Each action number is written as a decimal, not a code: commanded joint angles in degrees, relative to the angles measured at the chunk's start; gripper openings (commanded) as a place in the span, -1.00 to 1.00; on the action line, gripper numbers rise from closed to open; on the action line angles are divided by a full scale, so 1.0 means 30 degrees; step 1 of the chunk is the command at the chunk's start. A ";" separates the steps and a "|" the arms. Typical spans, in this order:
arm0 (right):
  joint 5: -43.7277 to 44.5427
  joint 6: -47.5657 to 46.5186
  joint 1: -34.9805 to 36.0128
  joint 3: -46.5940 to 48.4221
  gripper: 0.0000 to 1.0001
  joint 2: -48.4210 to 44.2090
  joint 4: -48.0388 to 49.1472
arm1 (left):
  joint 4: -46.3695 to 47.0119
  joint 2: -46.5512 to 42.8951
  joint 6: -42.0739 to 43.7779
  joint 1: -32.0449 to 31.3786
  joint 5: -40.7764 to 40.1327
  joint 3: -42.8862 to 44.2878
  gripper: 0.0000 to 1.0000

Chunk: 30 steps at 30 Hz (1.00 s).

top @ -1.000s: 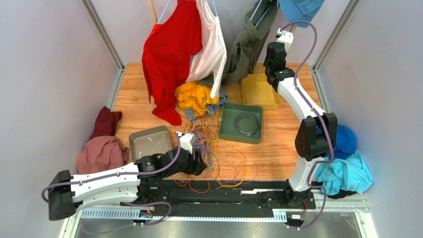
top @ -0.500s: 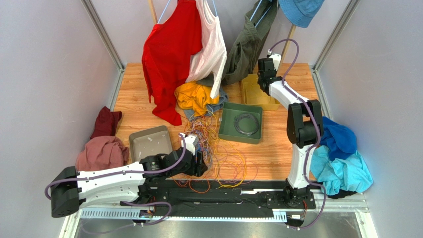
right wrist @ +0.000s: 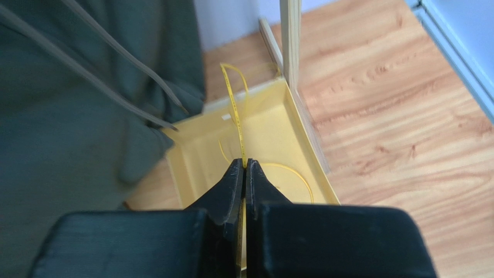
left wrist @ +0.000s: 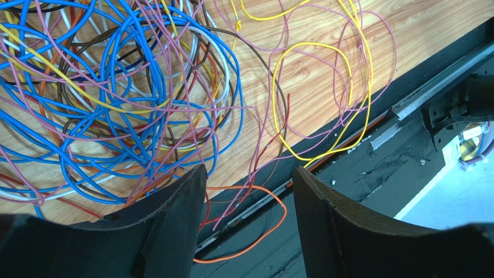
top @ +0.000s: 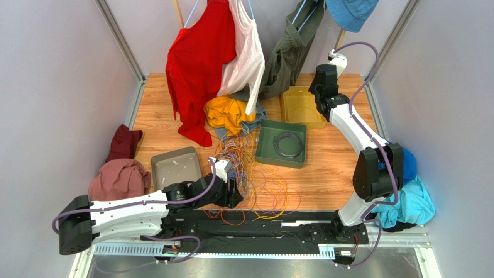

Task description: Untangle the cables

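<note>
The cables (top: pixel 255 174) are a tangle of thin blue, purple, orange, yellow, brown and white wires on the wooden table in front of the green tray. In the left wrist view the mass (left wrist: pixel 116 98) fills the upper left. My left gripper (top: pixel 232 194) is open at the mass's near edge; an orange loop (left wrist: pixel 255 226) lies between its fingers, ungripped. My right gripper (top: pixel 320 91) is shut on a yellow cable (right wrist: pixel 235 110) and holds it above the yellow tray (right wrist: pixel 191 150), where the cable's other end coils.
A green tray (top: pixel 262 152) holds a dark ring coil (top: pixel 288 143). A grey tray (top: pixel 159 168) sits left of the cables. Hanging clothes (top: pixel 203 63) crowd the back; a dark green garment (right wrist: pixel 69 87) hangs beside the right gripper. Cloth piles lie at both sides.
The right arm has swung right and back over the yellow tray, after dipping toward it. The left arm has edged slightly right, staying open at the wire mass.
</note>
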 commanded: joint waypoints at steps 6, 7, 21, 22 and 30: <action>-0.0026 0.0302 0.0151 0.0292 -1.00 -0.0682 0.0253 | 0.0848 -0.0136 -0.0200 -0.0003 0.0116 -0.0126 0.31; -0.0055 0.0332 0.0122 0.0233 -1.00 -0.0711 0.0311 | 0.0877 -0.0135 -0.0200 -0.0003 0.0145 -0.0126 0.31; -0.0143 0.0302 0.0854 -0.1232 -1.00 -0.2701 0.1132 | 0.1463 0.0947 -0.0083 -0.0003 0.0350 0.0137 0.31; -0.0202 0.0332 0.0854 -0.1262 -1.00 -0.3022 0.1131 | 0.1492 0.1065 -0.0054 -0.0003 0.0408 0.0225 0.31; -0.0056 0.0537 0.0853 -0.1877 -1.00 -0.3524 0.0751 | 0.1434 0.1564 0.0122 -0.0003 0.0643 0.0694 0.31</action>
